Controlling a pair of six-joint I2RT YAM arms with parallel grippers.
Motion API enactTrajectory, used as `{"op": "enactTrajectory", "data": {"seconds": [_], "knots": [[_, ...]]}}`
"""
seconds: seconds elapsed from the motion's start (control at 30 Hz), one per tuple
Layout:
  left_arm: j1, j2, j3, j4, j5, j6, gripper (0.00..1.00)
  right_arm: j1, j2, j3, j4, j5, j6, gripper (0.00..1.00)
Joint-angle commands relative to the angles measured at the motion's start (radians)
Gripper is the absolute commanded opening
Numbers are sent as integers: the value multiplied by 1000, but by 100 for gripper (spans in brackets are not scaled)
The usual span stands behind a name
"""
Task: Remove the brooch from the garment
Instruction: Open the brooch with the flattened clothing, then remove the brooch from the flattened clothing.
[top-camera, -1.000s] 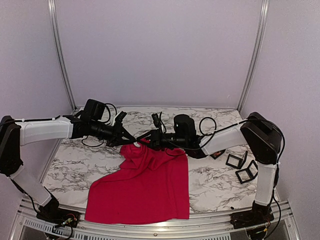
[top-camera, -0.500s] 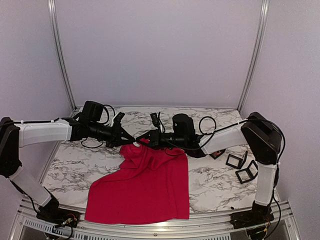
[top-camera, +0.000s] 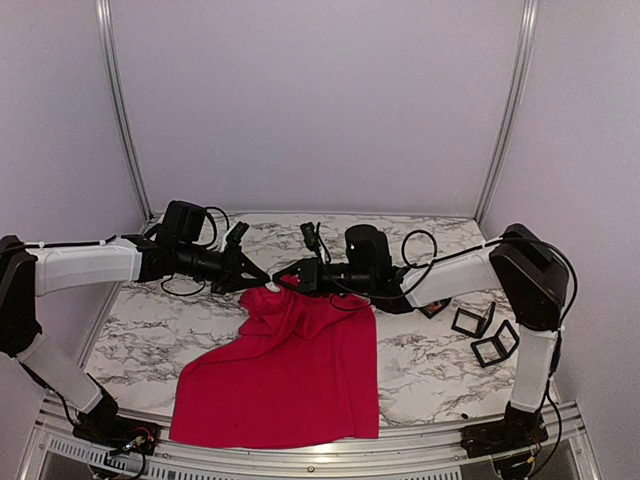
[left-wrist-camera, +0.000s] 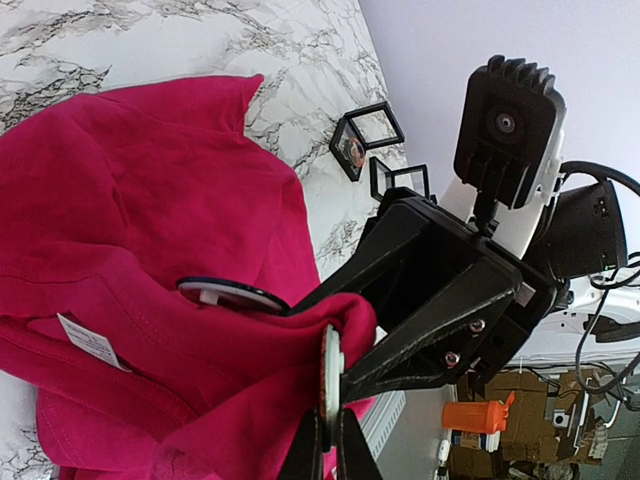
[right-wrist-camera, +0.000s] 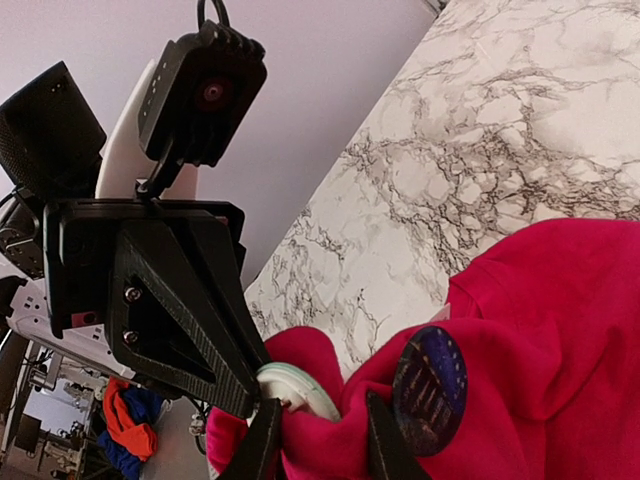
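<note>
At the far middle of the marble table (top-camera: 430, 360), we see both arms meet over the raised collar of the red T-shirt (top-camera: 290, 380), whose hem lies near the front edge. Our left gripper (left-wrist-camera: 327, 432) is pressed together, pinching a pale disc (right-wrist-camera: 297, 388). Our right gripper (right-wrist-camera: 322, 425) holds its 2 fingers slightly apart around a fold of cloth; we cannot tell whether they clamp it. A dark round brooch (right-wrist-camera: 430, 390) sits on the shirt just beside 1 finger. 2 small black frames (top-camera: 472, 322) lie to the right.

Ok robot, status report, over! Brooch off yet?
Left gripper shut on pale disc. Right gripper around a fold, grip unclear. Brooch not off yet. Nothing in the way.
</note>
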Motion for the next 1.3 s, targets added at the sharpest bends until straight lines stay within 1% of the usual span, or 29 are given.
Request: {"op": "enactTrajectory", "data": {"seconds": [0.0,0.17,0.2,0.3,0.5,0.7,0.9,1.27], "knots": [[0,-60,32,13,55,54,0,2,-7,23,-115,64,-44,21],[0,-61,34,-9,40,72,0,3,-14,29,-124,63,-57,26],[0,-62,37,-11,33,82,0,4,-15,29,-121,58,-57,27],[0,-54,54,-91,2,118,0,5,-28,29,-113,47,-59,33],[0,-43,62,-138,-38,149,0,4,-54,31,-115,48,-77,43],[-1,-41,71,-168,-59,171,0,6,-67,27,-122,51,-88,45],[-1,-40,80,-187,-84,187,0,16,-78,28,-145,59,-112,36],[-1,-35,95,-192,-99,199,0,32,-76,38,-190,60,-140,10]]}}
